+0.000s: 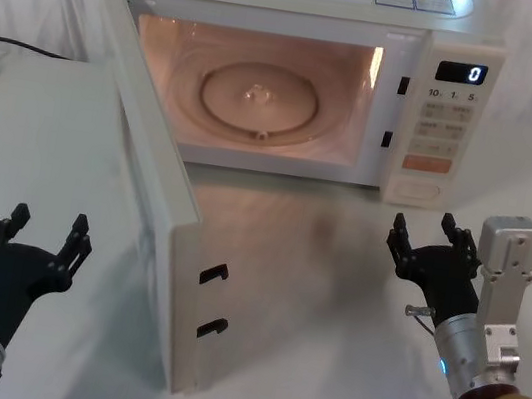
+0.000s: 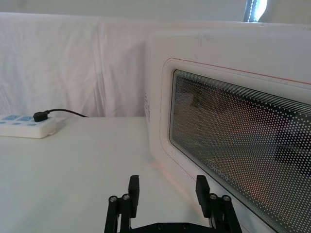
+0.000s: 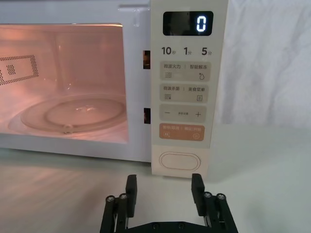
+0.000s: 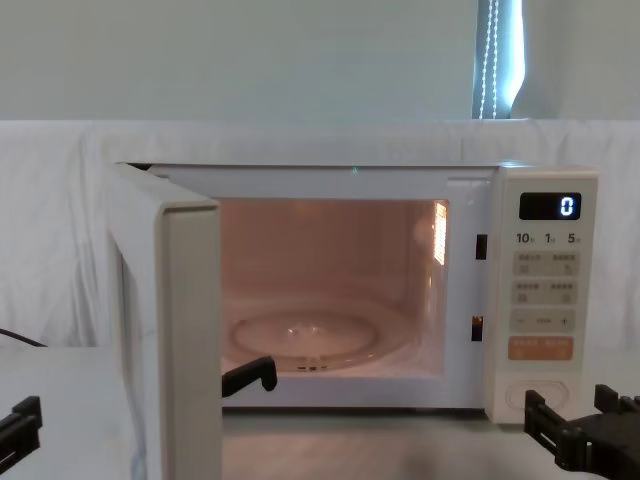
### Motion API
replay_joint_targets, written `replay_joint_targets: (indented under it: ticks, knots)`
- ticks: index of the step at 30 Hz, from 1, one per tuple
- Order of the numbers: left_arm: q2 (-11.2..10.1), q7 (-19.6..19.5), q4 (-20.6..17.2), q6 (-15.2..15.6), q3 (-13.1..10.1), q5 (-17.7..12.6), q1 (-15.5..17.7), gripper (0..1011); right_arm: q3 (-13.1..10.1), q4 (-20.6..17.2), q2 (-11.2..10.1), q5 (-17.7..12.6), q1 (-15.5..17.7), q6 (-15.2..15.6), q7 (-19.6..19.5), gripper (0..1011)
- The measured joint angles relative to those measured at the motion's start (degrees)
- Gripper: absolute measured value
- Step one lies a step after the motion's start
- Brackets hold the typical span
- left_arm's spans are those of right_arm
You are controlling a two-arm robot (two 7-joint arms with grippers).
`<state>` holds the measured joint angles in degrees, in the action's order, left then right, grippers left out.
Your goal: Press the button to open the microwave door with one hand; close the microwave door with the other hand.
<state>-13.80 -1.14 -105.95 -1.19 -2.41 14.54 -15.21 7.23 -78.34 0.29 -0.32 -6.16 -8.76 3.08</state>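
Observation:
The cream microwave point(image 1: 307, 4) stands at the back of the table, lit inside. Its microwave door point(image 1: 146, 191) is swung wide open toward me on the left, with its latch hooks facing right. The oval cream button point(image 3: 180, 160) sits at the bottom of the control panel. My right gripper point(image 1: 424, 228) is open, level with the button point(image 1: 419, 191) and a short way in front of it, touching nothing. My left gripper point(image 1: 49, 220) is open at the lower left, outside the door. In the left wrist view the door's dark window point(image 2: 233, 145) is just beyond that gripper point(image 2: 167, 187).
A glass turntable point(image 1: 256, 102) lies inside the oven cavity. A white power strip point(image 2: 26, 125) with a black plug and cable point(image 1: 17, 47) lies at the table's far left. White cloth hangs behind. The open door splits the table between my arms.

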Motion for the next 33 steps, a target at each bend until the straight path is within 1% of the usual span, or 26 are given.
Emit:
replay_joint_targets:
  ticks: [1,2,3,4,5,7,8,9,10,11,12,13,16,18,20,21,22,25,33]
  knots:
    - [0.0,0.0,0.0,0.0,0.0,0.0,0.0,752,0.0,0.0,0.0,0.0,0.0,0.01,-0.01,728]
    - [0.0,0.0,0.0,0.0,0.0,0.0,0.0,734,0.0,0.0,0.0,0.0,0.0,0.01,-0.01,728]
    - [0.0,0.0,0.0,0.0,0.0,0.0,0.0,714,0.0,0.0,0.0,0.0,0.0,0.02,-0.01,781]
    - [0.0,0.0,0.0,0.0,0.0,0.0,0.0,650,0.0,0.0,0.0,0.0,0.0,0.02,-0.01,810]
    - [0.0,0.0,0.0,0.0,0.0,0.0,0.0,621,0.0,0.0,0.0,0.0,0.0,0.03,-0.02,860]
    - [-0.01,0.0,0.0,0.0,0.0,0.0,0.0,550,0.0,0.0,0.0,0.0,0.01,0.03,-0.01,896]
    - [0.0,0.0,0.0,0.0,0.0,0.0,0.0,532,0.0,0.0,0.0,0.0,0.0,0.03,-0.01,908]
    - [0.0,0.0,0.0,0.0,0.0,0.0,0.0,506,0.0,0.0,0.0,0.0,0.0,0.04,-0.01,951]
    - [0.0,0.0,0.0,0.0,0.0,0.0,0.0,472,0.0,0.0,0.0,0.0,0.0,0.04,-0.01,972]
    - [0.0,0.0,0.0,0.0,0.0,0.0,0.0,401,0.0,0.0,0.0,0.0,0.0,0.04,-0.01,1000]
    - [0.0,0.0,0.0,0.0,0.0,0.0,0.0,383,0.0,0.0,0.0,0.0,0.0,0.04,-0.01,1002]
    - [0.0,0.0,0.0,0.0,0.0,0.0,0.0,323,0.0,0.0,0.0,0.0,0.0,0.04,-0.01,1002]
    - [0.0,0.0,0.0,0.0,0.0,0.0,0.0,262,0.0,0.0,0.0,0.0,0.01,0.04,-0.02,1002]
    - [0.0,0.0,0.0,0.0,0.0,0.0,0.0,179,0.0,0.0,0.0,0.0,0.0,0.04,-0.01,1002]
    - [0.0,0.0,0.0,0.0,0.0,0.0,0.0,138,0.0,0.01,0.0,0.0,0.0,0.04,-0.02,1002]
    - [0.0,0.0,0.0,0.0,0.0,0.0,0.0,81,0.0,0.01,0.0,0.0,0.01,0.04,-0.02,1002]
    - [0.0,0.0,0.0,0.0,0.0,0.0,0.0,71,0.0,0.01,0.0,0.0,0.0,0.04,-0.01,1002]
    - [0.04,-0.04,-0.02,0.0,0.05,-0.06,-0.02,0,0.0,0.01,0.0,0.0,0.01,0.04,-0.02,1002]
    - [0.49,-1.79,-1.69,0.66,0.77,-0.97,0.09,0,0.0,0.0,0.0,0.0,0.01,0.04,-0.02,1002]
